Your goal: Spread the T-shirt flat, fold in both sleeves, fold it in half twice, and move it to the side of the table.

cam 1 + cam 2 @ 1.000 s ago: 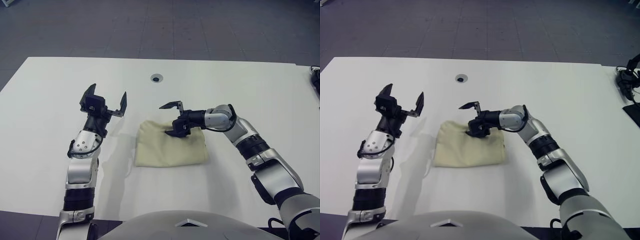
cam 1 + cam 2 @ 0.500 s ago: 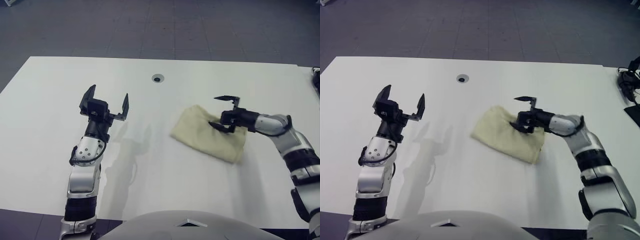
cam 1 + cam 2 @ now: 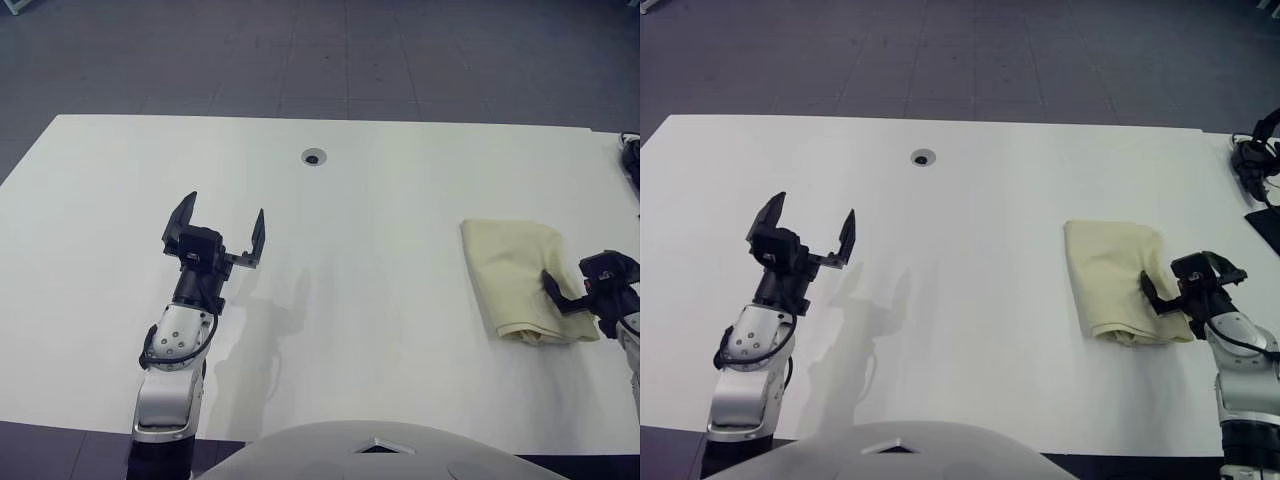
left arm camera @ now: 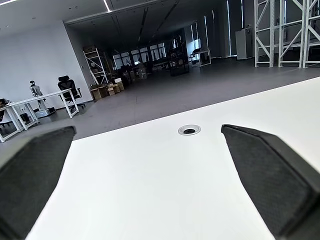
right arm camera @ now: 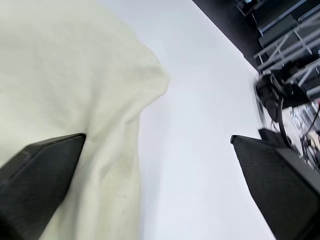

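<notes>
Rightward, splayed right end effector (image 3: 1189,282) astride T-shirt (image 3: 1110,268) edge

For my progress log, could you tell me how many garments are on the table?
1: the folded T-shirt lies near the right edge of the table, with the right gripper open at its near corner. None appears hidden.

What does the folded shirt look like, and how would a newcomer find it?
Take the big white table, then look along its right side, where the robot's right tool sits open. The T-shirt lies there, folded into a compact rectangle. It is the only soft, pale yellow thing on the table.
</notes>
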Available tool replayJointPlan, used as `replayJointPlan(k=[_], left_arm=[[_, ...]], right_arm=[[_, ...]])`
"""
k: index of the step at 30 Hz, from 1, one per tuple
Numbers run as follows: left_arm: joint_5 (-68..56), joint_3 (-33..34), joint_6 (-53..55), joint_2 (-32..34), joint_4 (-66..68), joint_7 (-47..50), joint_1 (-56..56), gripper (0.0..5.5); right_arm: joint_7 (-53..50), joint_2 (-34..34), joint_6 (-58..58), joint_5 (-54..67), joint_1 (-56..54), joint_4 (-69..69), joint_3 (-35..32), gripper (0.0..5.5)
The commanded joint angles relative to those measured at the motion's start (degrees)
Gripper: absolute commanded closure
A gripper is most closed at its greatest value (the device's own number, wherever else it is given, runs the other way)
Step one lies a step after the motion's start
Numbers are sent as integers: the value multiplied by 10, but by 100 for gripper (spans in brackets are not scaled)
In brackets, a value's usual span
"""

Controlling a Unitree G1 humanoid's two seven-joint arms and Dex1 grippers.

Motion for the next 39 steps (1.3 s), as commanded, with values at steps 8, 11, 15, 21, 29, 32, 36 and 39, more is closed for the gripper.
replayJointPlan(k=[8, 11, 15, 21, 29, 32, 36, 39], left_arm=[[16, -9, 5, -14, -2, 16, 3, 10], [14, -2, -9, -25, -2, 26, -5, 10], [27, -16, -35, -45, 0, 43, -27, 10], [66, -51, -79, -79, 66, 75, -107, 10], [77, -61, -176, -77, 163, 77, -90, 10], [74, -55, -210, -72, 203, 75, -89, 10], [49, -45, -219, -91, 228, 82, -94, 10], [19, -42, -208, -100, 242, 69, -106, 10]], right_arm=[[-90, 80, 26, -11, -15, -90, -42, 12], [-114, 64, -77, -49, -91, -106, -28, 12], [-149, 98, -218, -95, -194, -118, 28, 12], [-99, 270, -384, -27, -207, -13, 175, 12], [-111, 348, -519, -25, -198, 82, 181, 12], [-123, 357, -515, -25, -204, 113, 172, 12], [-142, 371, -534, -41, -197, 117, 171, 12], [-154, 378, -531, -42, -186, 111, 165, 12]])
